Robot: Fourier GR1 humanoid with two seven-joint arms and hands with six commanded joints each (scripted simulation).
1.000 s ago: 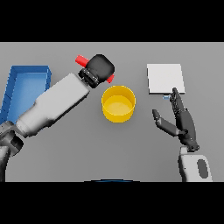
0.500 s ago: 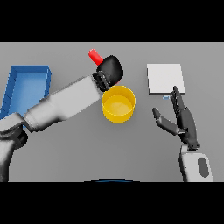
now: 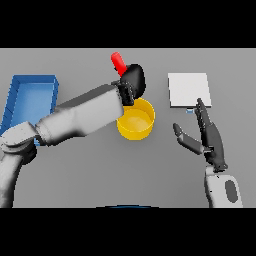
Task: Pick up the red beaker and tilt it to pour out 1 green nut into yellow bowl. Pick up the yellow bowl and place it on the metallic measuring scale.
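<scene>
The left hand point(image 3: 134, 80) has swung further right and is now hanging over the far rim of the yellow bowl point(image 3: 135, 119), fingers apparently wrapping the red beaker point(image 3: 118, 62), which is tilting. The right hand point(image 3: 209, 137) is waiting open-fingered below the scale point(image 3: 188, 89).

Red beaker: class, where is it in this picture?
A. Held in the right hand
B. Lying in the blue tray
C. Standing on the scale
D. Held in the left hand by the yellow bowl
D: the left hand grips the red beaker just behind the yellow bowl.
</scene>
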